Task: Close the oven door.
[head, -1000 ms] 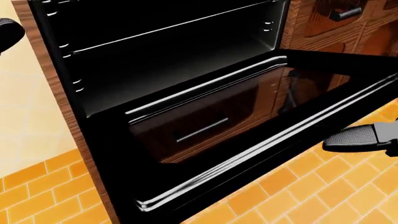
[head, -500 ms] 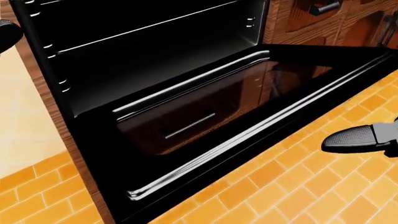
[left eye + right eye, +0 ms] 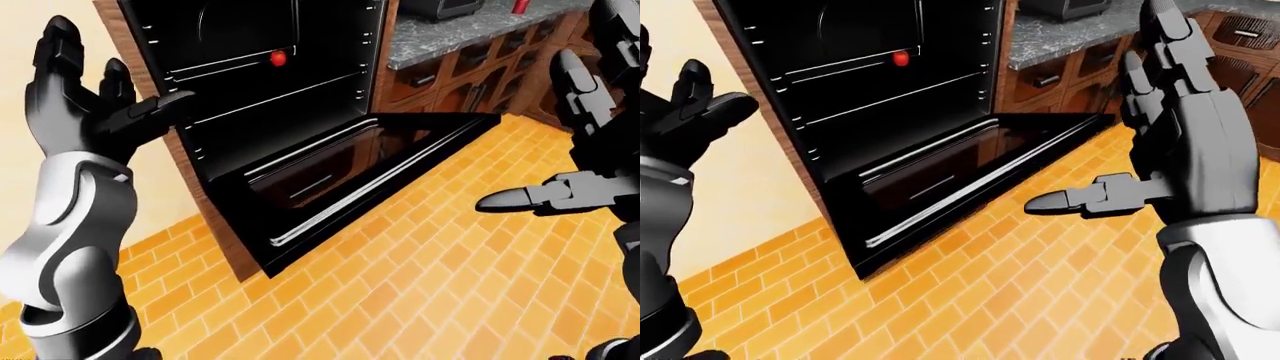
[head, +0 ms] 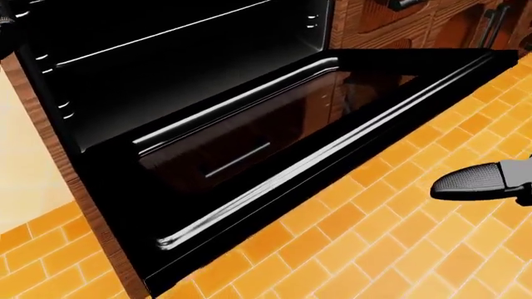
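The black oven (image 3: 260, 82) stands in a wooden column, and its door (image 4: 274, 143) hangs fully open, lying flat over the floor. A silver trim strip (image 4: 332, 146) runs along the door's inner face, near its outer edge. My left hand (image 3: 115, 75) is raised and open, left of the oven cavity and apart from it. In the right-eye view my right hand (image 3: 1118, 127) is open with fingers spread upward, to the right of the door and above the floor. Its thumb (image 4: 478, 180) points left toward the door's edge without touching it.
An orange brick floor (image 3: 400, 285) spreads below and right of the door. Wooden cabinets (image 3: 470, 71) under a grey stone counter (image 3: 450, 34) stand right of the oven. A small red thing (image 3: 279, 57) shows inside the upper cavity. A cream wall (image 3: 750, 180) lies left.
The head view has shifted: the oven slides left and more brick floor shows at the right. The door stays flat open. My right thumb holds its place in the picture.
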You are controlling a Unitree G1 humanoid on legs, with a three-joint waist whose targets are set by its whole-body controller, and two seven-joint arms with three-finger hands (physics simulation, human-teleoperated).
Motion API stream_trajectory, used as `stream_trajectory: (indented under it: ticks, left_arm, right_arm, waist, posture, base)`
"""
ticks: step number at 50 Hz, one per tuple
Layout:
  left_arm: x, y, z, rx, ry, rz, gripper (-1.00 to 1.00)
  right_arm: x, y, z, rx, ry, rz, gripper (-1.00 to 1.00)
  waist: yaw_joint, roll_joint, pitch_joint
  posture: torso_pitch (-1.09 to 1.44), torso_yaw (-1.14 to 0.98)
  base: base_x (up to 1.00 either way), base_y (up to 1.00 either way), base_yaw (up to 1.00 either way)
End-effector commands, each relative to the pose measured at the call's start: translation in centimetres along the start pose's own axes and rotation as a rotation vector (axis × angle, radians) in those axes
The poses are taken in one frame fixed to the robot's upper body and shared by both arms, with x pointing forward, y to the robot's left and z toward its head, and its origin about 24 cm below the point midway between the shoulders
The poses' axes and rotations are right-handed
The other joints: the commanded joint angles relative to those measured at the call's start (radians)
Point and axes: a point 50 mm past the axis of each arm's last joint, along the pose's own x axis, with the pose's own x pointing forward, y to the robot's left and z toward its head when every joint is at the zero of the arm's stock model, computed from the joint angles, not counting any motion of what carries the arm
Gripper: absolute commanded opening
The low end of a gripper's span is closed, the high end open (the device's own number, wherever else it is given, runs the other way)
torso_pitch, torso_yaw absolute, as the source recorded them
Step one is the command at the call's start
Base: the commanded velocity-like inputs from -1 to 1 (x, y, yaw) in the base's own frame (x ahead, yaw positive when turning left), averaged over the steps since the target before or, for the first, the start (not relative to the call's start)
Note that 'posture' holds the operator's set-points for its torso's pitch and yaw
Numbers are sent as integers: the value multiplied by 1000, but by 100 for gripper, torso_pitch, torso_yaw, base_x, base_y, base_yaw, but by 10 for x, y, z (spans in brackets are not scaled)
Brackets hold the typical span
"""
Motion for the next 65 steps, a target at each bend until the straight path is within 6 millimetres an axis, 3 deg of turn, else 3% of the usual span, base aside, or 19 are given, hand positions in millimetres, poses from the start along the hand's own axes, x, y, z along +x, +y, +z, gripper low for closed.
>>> stream_trajectory:
  ticks: [1, 2, 3, 9, 26, 27, 29, 36, 40, 42, 43, 45, 46, 48, 52, 54, 56, 59, 65]
  left_arm:
    - [-1, -5, 11, -14, -55, -25, 100]
    - [-1, -5, 12, -14, -56, -25, 100]
    - [-1, -5, 12, -15, -56, -26, 100]
    - [-1, -4, 11, -14, -55, -23, 100]
    - [0, -3, 11, -11, -56, -22, 100]
    - [0, -3, 11, -10, -56, -21, 100]
    - [0, -3, 11, -10, -57, -21, 100]
    - [0, -4, 11, -11, -57, -22, 100]
    - [0, -4, 13, -13, -59, -21, 100]
    - [0, -4, 13, -14, -60, -22, 100]
    - [0, -4, 13, -15, -60, -22, 100]
    - [0, -4, 14, -16, -61, -23, 100]
    - [0, -4, 14, -16, -62, -23, 100]
    - [0, -4, 14, -16, -61, -23, 100]
    - [0, -4, 14, -15, -62, -21, 100]
    - [0, -4, 13, -15, -61, -21, 100]
    - [0, -4, 13, -14, -61, -21, 100]
    - [0, -4, 13, -13, -61, -21, 100]
    - [0, -3, 12, -11, -61, -20, 100]
  right_arm:
    - [1, -3, 4, -33, -23, -33, 100]
    - [2, -4, 2, -66, -13, -47, 100]
    - [2, -4, 2, -59, -13, -42, 100]
    - [3, 0, -1, -78, -8, -33, 100]
    - [4, 0, -4, -115, 32, -26, 100]
    - [4, 0, -3, -116, 32, -26, 100]
    - [4, 0, -3, -113, 33, -27, 100]
    - [4, 0, -4, -103, 33, -22, 100]
    - [4, 0, -2, -107, 32, -18, 100]
    - [4, 0, -1, -108, 30, -18, 100]
    - [4, 0, -1, -108, 30, -18, 100]
    - [5, 0, 0, -109, 29, -17, 100]
    - [5, 0, 0, -108, 29, -17, 100]
    - [4, 0, 1, -108, 27, -14, 100]
    - [4, 1, 0, -104, 27, -9, 100]
    - [4, 1, 0, -103, 28, -9, 100]
    - [4, 1, -1, -104, 29, -8, 100]
    - [3, 1, -1, -104, 29, -8, 100]
    - [3, 2, -2, -107, 30, -6, 100]
  waist:
    - [4, -11, -12]
    - [10, -44, -21]
    - [4, -6, -1]
    - [-13, 30, -14]
    - [-18, 24, -29]
    - [-19, 31, -50]
    - [-19, 25, -44]
    - [-24, 50, -42]
    - [-22, 37, -36]
    - [-21, 5, -35]
    - [-19, -23, -36]
    - [-21, 0, -33]
    - [-18, -12, -34]
    - [-19, -12, -41]
    - [-16, 18, -24]
    - [-20, 46, -21]
    - [-25, 109, -38]
    - [-19, 93, -27]
    - [-21, 39, -26]
  posture:
    - [0, 0]
    - [0, 0]
    - [0, 0]
    - [0, 0]
    - [0, 0]
    - [0, 0]
    - [0, 0]
    - [0, 0]
    - [0, 0]
    - [0, 0]
    - [0, 0]
    - [0, 0]
    - [0, 0]
    - [0, 0]
    - [0, 0]
    - [0, 0]
    - [0, 0]
    - [0, 0]
    - [0, 0]
  base:
    - [0, 0, 0]
    - [0, 0, 0]
    - [0, 0, 0]
    - [0, 0, 0]
    - [0, 0, 0]
    - [0, 10, 0]
    - [0, 14, 0]
    - [0, 14, 0]
    - [0, 14, 0]
    - [0, 14, 0]
    - [0, 14, 0]
    - [0, 14, 0]
    - [0, 14, 0]
    - [0, 14, 0]
    - [0, 14, 0]
    - [0, 14, 0]
    - [0, 14, 0]
    - [0, 14, 0]
    - [0, 14, 0]
